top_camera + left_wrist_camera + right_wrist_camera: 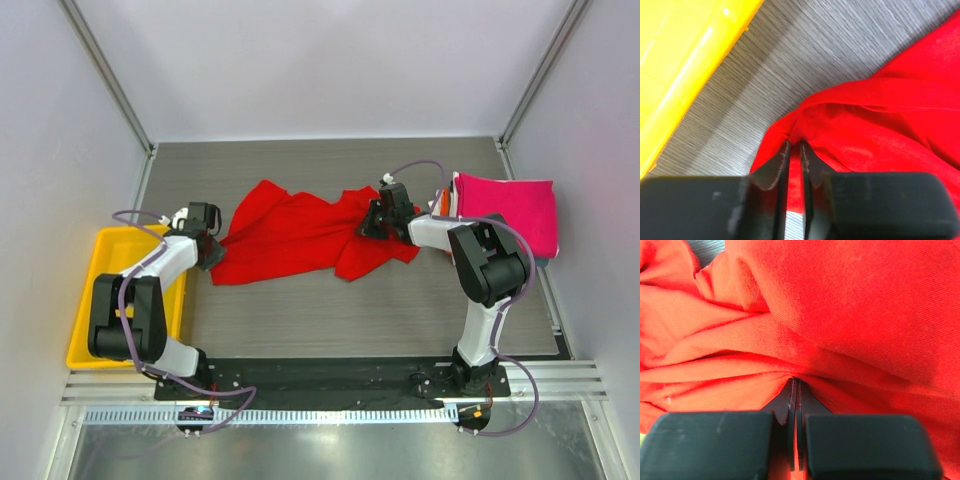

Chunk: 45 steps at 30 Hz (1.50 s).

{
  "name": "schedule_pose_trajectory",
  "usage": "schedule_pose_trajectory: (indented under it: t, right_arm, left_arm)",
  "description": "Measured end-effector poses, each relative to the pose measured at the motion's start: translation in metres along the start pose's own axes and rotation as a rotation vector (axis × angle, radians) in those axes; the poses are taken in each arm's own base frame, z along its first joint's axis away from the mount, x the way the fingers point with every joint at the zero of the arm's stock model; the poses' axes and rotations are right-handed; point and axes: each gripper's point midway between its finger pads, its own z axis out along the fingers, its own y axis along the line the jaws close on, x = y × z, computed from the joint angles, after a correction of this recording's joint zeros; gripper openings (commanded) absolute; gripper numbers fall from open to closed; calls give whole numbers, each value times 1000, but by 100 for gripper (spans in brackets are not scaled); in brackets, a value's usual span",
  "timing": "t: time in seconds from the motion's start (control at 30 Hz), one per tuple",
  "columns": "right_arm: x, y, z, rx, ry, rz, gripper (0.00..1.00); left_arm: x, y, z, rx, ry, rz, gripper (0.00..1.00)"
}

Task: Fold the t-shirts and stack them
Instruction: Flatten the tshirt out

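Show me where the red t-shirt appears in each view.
Top external: red t-shirt in the middle of the picture.
Left wrist: right and lower part.
Right wrist: fills nearly the whole picture.
Shared landmark: yellow tray, at the left in top and left wrist views only.

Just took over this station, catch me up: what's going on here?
The red t-shirt lies crumpled and unfolded mid-table, held at both ends. The left end effector pinches its edge near the yellow tray; the right end effector is shut on a bunched fold. A folded magenta-pink t-shirt lies at far right.
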Motion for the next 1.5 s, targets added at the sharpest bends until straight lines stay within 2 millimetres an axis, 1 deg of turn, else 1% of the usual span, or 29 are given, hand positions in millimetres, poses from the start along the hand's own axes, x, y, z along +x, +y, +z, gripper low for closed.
schedule_pose_trajectory:
  t: [0.03, 0.07, 0.1, 0.17, 0.3, 0.47, 0.53, 0.63, 0.7, 0.77, 0.87, 1.07, 1.23, 1.33, 1.37, 1.4, 1.47, 1.5]
  right_arm:
    - [0, 0, 0, 0, 0, 0, 1]
    - [0, 0, 0, 0, 0, 0, 1]
    - [0, 0, 0, 0, 0, 0, 1]
    - [0, 0, 0, 0, 0, 0, 1]
    - [0, 0, 0, 0, 0, 0, 1]
    - [1, -1, -1, -5, -12, 0, 1]
    - [3, -4, -8, -6, -32, -1, 1]
    - [14, -15, -23, 22, -40, 1, 1]
    - [18, -20, -30, 36, -47, 2, 1]
    - [21, -23, -33, 46, -50, 2, 1]
    - [20, -23, -33, 47, -51, 1, 1]
    - [20, -23, -33, 46, -50, 1, 1]
    - [20, -23, -33, 45, -49, 2, 1]
    - [20, -22, -32, 45, -48, 2, 1]
    - [20, -22, -32, 45, -48, 2, 1]
    - [19, -22, -32, 45, -48, 2, 1]
    - [19, -22, -32, 46, -46, 2, 1]
    - [19, -22, -31, 46, -46, 2, 1]
  left_arm:
    - [0, 0, 0, 2, -1, 0, 10]
    - [-1, -1, -2, 6, -2, 0, 8]
    - [-2, -1, -3, 9, -6, -1, 4]
    - [-5, -3, -8, 24, -19, -5, 1]
    - [-16, -9, -27, 81, -62, -24, 0]
    - [-22, -13, -47, 140, -87, -37, 0]
    - [-22, -13, -54, 160, -93, -41, 0]
    - [-22, -12, -64, 186, -102, -47, 1]
    - [-21, -11, -68, 198, -108, -50, 3]
    - [-19, -10, -69, 202, -105, -49, 3]
    - [-13, -8, -66, 196, -87, -43, 2]
    - [7, -1, -55, 179, -24, -26, 1]
    - [21, 6, -51, 176, 7, -16, 1]
    - [27, 10, -54, 189, 14, -13, 6]
    - [27, 10, -55, 195, 11, -14, 16]
    - [28, 12, -57, 199, 7, -11, 24]
    - [29, 13, -59, 208, 3, -7, 37]
    - [31, 14, -60, 210, 5, -3, 39]
